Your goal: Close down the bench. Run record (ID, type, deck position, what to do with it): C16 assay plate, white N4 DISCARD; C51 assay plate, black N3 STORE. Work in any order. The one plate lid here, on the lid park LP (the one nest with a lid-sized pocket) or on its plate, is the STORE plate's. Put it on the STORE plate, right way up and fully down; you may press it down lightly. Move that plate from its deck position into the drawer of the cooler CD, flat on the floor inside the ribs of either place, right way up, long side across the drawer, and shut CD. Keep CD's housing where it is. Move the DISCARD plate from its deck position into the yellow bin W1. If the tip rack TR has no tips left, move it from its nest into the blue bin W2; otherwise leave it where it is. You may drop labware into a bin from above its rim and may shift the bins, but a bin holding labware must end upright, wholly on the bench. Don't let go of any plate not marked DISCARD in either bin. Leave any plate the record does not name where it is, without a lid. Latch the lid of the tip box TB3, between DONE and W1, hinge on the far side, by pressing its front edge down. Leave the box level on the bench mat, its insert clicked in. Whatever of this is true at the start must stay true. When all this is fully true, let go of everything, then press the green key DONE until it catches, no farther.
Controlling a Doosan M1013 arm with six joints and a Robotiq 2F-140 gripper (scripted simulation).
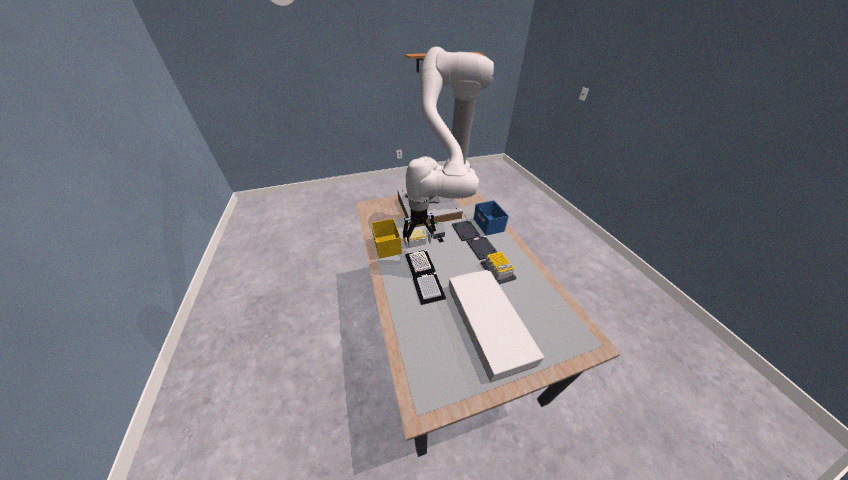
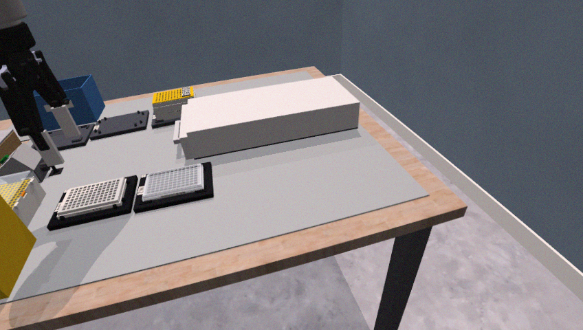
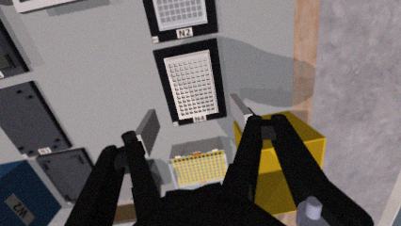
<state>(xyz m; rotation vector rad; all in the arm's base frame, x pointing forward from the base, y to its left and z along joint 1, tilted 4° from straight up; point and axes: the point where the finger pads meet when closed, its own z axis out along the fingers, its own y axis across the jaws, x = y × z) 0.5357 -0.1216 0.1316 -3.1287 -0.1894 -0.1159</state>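
My gripper (image 1: 418,228) is open and empty. It hangs above the tip box TB3 (image 3: 198,166), whose yellow insert shows between my fingers. The box stands next to the yellow bin W1 (image 3: 277,162). The white plate (image 3: 194,84) lies in nest N4, just ahead of the box; it also shows in the side view (image 2: 91,196). Two flat dark nests (image 2: 118,122) (image 2: 69,137) lie near the blue bin W2 (image 2: 69,100). I cannot tell the black plate or a lid from them. The long white cooler CD (image 2: 265,112) stands shut.
A clear plate (image 2: 173,181) sits in nest N2 beside N4. The tip rack TR (image 2: 171,95), yellow on top, stands next to the cooler's handle end. A grey block with a green spot (image 2: 16,161) stands behind TB3. The table edge runs just past the yellow bin.
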